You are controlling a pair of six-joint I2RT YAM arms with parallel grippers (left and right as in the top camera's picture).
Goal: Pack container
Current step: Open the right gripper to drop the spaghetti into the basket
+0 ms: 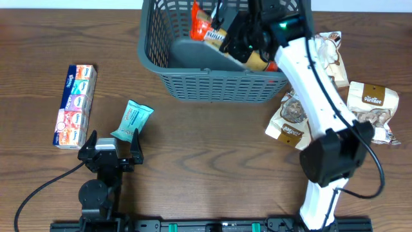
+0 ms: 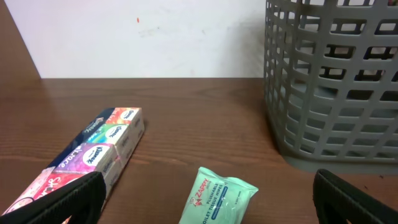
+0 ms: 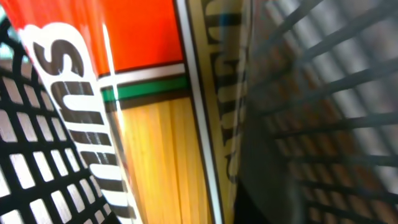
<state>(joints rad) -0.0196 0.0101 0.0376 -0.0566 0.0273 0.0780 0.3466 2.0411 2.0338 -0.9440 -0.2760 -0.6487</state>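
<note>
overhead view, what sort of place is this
Likely a robotics lab bench, not a shop: a white robot arm and a black robot arm mounted at a brown wood-grain table, a bare white wall, and snack pouches beside a dark grey plastic lattice basket.

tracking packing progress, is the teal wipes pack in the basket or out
Out: the wipes pack lies on the table, apart from the basket.

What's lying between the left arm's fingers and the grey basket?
A mint-green tissue pack by the fingers, then bare table up to the basket; seen overhead.
</note>
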